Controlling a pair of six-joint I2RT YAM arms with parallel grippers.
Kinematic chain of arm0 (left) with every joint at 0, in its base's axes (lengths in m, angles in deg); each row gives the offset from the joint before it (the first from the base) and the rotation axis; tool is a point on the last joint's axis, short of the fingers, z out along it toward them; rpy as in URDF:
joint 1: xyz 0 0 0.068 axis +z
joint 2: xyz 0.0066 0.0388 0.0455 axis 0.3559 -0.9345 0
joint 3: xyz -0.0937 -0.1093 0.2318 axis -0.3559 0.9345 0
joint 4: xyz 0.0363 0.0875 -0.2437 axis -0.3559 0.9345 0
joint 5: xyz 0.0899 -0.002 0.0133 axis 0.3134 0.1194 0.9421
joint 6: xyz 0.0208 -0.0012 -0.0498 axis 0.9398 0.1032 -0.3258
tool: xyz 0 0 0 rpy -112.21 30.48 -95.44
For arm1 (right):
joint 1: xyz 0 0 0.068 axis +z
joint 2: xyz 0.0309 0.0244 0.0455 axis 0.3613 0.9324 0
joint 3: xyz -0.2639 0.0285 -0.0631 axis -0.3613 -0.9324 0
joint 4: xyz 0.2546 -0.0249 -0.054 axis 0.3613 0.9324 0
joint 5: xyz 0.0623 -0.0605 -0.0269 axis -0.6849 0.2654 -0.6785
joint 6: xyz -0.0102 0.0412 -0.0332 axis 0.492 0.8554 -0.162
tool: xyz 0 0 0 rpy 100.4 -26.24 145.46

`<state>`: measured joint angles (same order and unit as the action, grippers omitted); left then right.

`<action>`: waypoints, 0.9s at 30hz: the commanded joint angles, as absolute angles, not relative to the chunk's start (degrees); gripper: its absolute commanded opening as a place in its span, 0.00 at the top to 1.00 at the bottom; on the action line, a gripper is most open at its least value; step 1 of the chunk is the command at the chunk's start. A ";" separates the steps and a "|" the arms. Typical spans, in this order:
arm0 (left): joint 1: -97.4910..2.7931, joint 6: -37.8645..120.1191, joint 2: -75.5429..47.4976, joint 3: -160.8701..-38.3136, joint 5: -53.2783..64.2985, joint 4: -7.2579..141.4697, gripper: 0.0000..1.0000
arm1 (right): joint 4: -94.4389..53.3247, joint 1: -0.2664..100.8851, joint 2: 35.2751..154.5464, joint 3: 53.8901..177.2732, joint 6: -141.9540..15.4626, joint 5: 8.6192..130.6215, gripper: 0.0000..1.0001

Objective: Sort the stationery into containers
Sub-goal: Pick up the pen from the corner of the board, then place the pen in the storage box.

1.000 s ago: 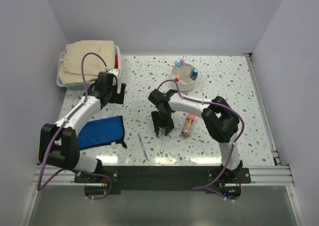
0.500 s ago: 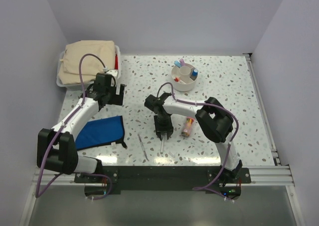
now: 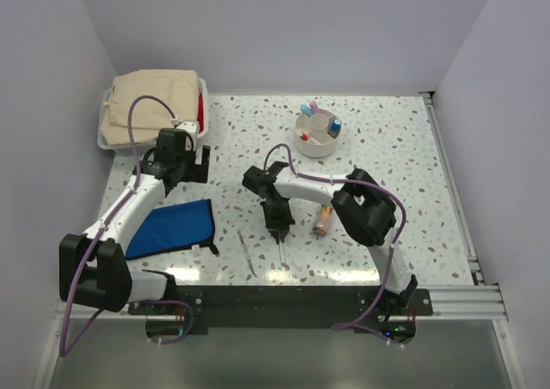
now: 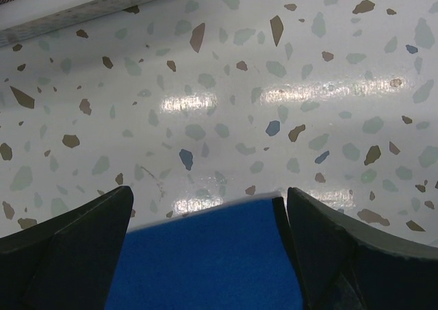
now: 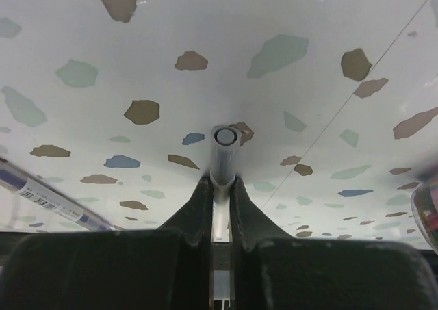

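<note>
One slim silver pen (image 5: 224, 149) lies on the table (image 5: 287, 22) near its front edge, clamped in my right claw (image 5: 220, 187). My left claw (image 4: 209, 200) hangs spread wide above the table between the blue pouch (image 4: 205, 262) and the bin.

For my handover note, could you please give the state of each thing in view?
Right gripper: shut on silver pen.
Left gripper: open, empty.
Cup: upright, holding several sticks.
Bin: holds folded cloth.
Pink tube: lying loose on table.
Second pen: lying loose on table.
Blue pouch: flat on table.
</note>
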<state>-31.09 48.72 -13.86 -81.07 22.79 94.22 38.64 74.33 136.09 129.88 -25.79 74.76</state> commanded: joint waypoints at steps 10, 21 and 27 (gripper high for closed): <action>-30.61 54.46 -14.82 -89.46 17.11 94.70 0.05 | 27.73 72.43 122.91 134.95 -40.59 80.42 1.00; -30.69 57.01 -18.86 -93.78 7.10 94.35 0.06 | -0.97 57.84 110.35 126.31 -60.44 82.88 1.00; -30.78 57.89 -21.75 -95.80 4.81 93.47 0.07 | -19.30 55.37 108.04 120.02 -73.37 87.62 1.00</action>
<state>-30.98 55.67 -19.98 -92.09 8.34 95.45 -3.55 55.12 109.20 121.44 -61.33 83.94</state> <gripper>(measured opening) 0.936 0.060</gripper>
